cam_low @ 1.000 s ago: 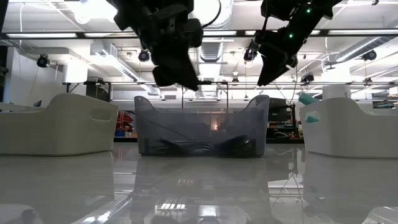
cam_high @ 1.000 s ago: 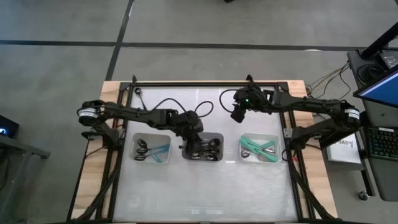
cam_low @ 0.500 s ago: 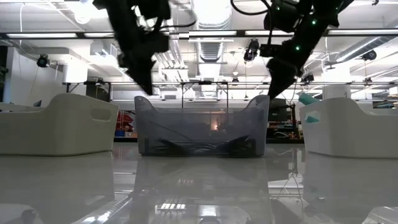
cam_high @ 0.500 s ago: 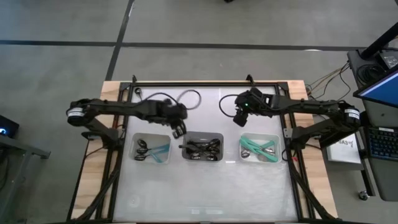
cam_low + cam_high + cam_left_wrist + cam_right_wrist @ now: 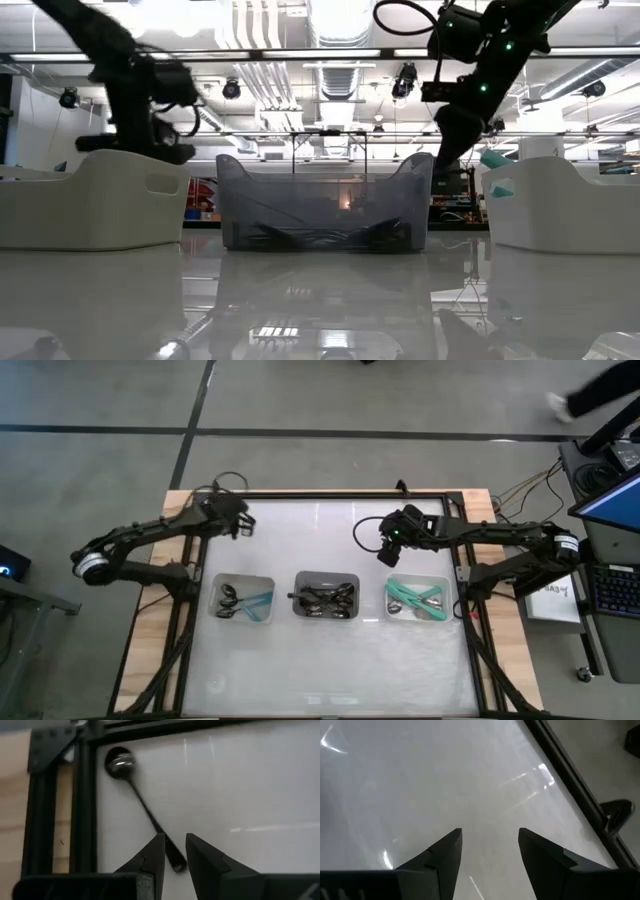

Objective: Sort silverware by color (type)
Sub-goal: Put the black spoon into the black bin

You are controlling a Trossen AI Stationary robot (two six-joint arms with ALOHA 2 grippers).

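A shiny metal spoon lies flat on the white table by its far left corner, with its bowl toward the frame. My left gripper is over it, open by a narrow gap. Its fingertips stand on either side of the handle's free end, and no touch shows. In the high view my left gripper hides the spoon. My right gripper is open and empty over bare table, just beyond the right tray. Three trays hold sorted spoons.
The left tray holds dark and blue spoons. The middle tray holds dark spoons. The right tray holds mint-green and silver spoons. A black frame rail runs beside the loose spoon. Bare table lies in front of the trays.
My left gripper has moved from over the middle tray and swung toward the table's far left corner, ending over the loose spoon. My right gripper has gone down a little, staying open. The spoons in the trays have not moved.
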